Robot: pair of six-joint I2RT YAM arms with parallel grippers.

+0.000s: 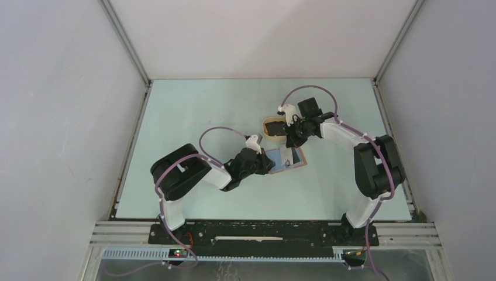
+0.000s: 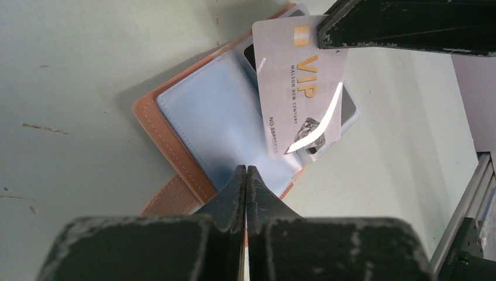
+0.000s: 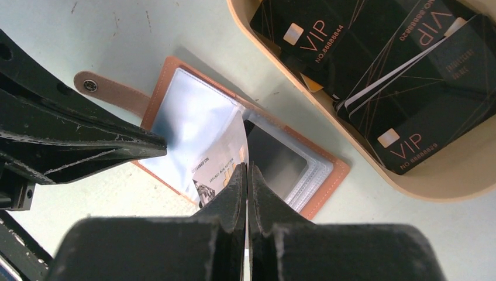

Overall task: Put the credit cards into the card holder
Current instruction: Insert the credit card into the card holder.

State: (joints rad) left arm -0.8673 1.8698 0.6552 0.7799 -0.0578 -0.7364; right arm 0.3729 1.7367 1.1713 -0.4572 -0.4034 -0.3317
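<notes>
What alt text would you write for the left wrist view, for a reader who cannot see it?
A silver VIP card, pinched at one corner by the right fingers, hangs tilted over the open card holder on the pale table. The shut left fingers point at its blue-grey inner pocket.

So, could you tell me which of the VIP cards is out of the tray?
The silver-grey card pinched in the right gripper above the open card holder; the other cards are mostly black and lie in the beige tray.
</notes>
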